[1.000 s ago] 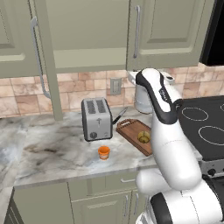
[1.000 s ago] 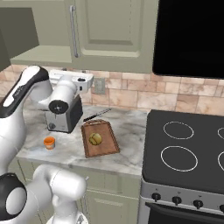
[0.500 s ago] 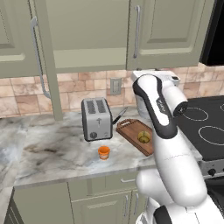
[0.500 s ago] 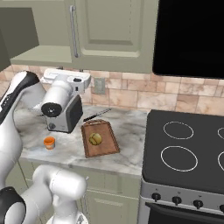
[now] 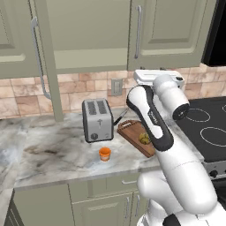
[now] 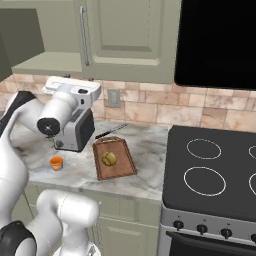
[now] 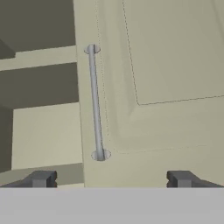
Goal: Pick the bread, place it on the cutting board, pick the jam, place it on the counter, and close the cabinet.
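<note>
Left base view: the small orange cylindrical jam jar (image 5: 104,153) stands on the grey-and-white marbled stone bench (image 5: 48,150), in front of the silver two-slot toaster (image 5: 96,119). The small round yellowish bun (image 5: 144,138) lies on the flat reddish-brown wooden cutting board (image 5: 138,137). Bread and jam look placed, so I judge that closing the cabinet is the step in hand. The olive-green upper wall cabinet (image 5: 167,31) has its left door (image 5: 45,62) swung out edge-on. The white arm is raised toward it.

Right base view: bun (image 6: 109,159) on the board (image 6: 114,159), jar (image 6: 56,163) on the bench (image 6: 145,150), well apart.

Hand view: the pincer (image 7: 111,178) stands wide and empty, its tips below a closed panelled door with its long silver bar handle (image 7: 95,103); dark open shelves lie to the left. Next, I think, the hand must get behind the open door and push it shut.
</note>
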Tool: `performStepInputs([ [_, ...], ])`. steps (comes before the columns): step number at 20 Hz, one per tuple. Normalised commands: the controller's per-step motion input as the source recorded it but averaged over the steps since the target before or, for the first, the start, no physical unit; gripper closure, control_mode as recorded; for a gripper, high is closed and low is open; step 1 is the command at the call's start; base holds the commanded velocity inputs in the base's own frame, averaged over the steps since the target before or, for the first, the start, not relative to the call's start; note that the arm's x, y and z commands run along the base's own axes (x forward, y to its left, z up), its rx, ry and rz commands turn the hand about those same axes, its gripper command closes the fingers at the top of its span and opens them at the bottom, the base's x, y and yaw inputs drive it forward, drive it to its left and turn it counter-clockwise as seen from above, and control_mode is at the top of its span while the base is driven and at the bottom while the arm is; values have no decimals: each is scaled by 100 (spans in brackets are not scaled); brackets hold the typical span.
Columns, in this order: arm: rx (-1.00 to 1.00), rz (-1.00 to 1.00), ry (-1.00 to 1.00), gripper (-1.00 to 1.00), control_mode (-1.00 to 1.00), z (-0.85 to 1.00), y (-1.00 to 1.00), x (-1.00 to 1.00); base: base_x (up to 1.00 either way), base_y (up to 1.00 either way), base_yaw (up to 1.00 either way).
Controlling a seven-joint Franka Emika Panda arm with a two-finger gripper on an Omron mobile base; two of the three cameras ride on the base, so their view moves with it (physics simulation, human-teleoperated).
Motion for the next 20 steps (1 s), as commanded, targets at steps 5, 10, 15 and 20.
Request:
performStepInputs([
  [5,0,-9,6,-100,-100,35,0,-36,0,0,0],
  [10,0,-10,8,-100,-100,37,0,-39,0,0,0],
  [15,0,-11,9,-100,-100,35,1,-37,0,0,0],
  [20,0,-10,10,-100,-100,32,1,-34,0,0,0],
])
